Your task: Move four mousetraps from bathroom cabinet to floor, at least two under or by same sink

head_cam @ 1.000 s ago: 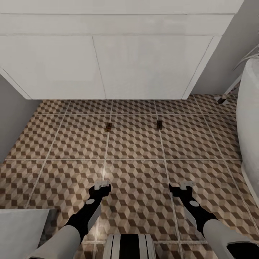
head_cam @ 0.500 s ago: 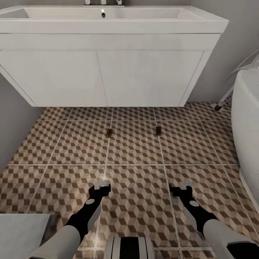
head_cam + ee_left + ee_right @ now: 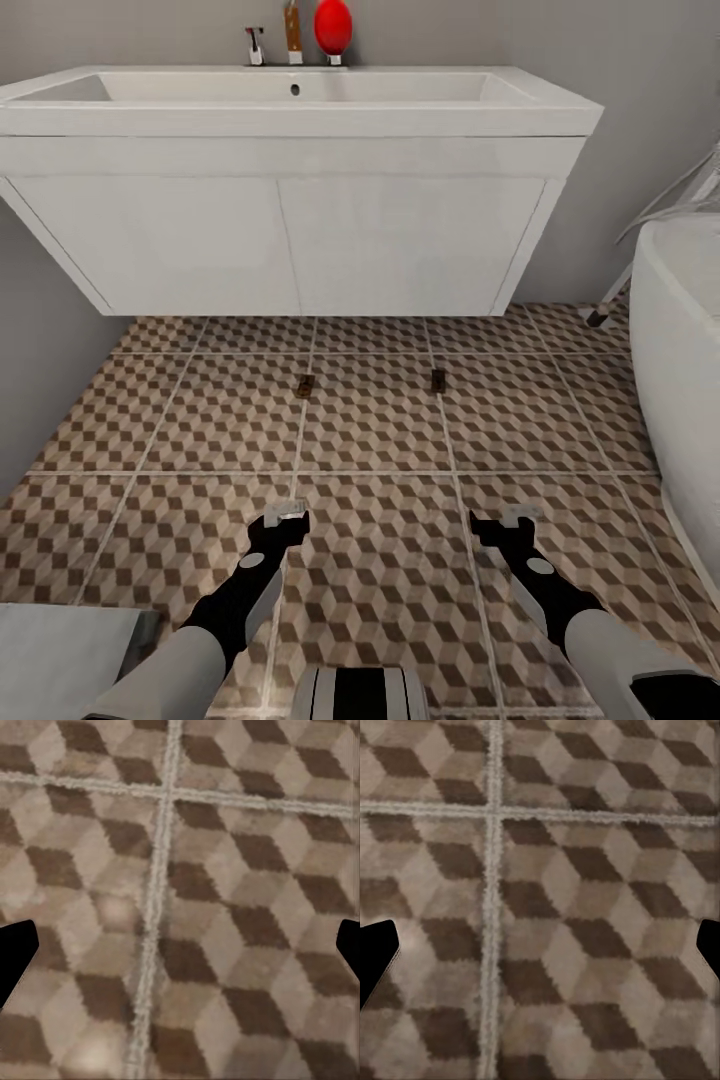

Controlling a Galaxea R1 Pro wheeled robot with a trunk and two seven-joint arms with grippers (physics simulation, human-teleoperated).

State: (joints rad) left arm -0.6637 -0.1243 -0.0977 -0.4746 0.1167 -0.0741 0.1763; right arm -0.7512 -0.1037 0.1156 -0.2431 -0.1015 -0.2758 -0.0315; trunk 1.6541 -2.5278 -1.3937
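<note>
Two mousetraps lie on the bathroom floor [image 3: 380,430] just in front of the sink [image 3: 300,105]: one mousetrap [image 3: 305,385] on a grout line, the other mousetrap [image 3: 438,379] to its right. My left gripper [image 3: 285,515] and right gripper [image 3: 520,518] hang low over the tiles, well short of the traps. Both are open and empty. In the wrist views the left gripper [image 3: 180,952] and right gripper [image 3: 540,952] show dark fingertips spread wide over patterned floor [image 3: 225,870]. The cabinet is in view.
The sink's white drawer unit [image 3: 290,235] hangs off the wall above the floor. A curved white bathtub [image 3: 685,350] stands at the right. A faucet [image 3: 256,45] and a red rounded object [image 3: 333,25] sit behind the basin. A grey-white block [image 3: 60,650] is at lower left.
The whole head view has shifted: the sink's top, faucet and red object have come into view and the traps sit lower. Both arms hold the same pose, still open.
</note>
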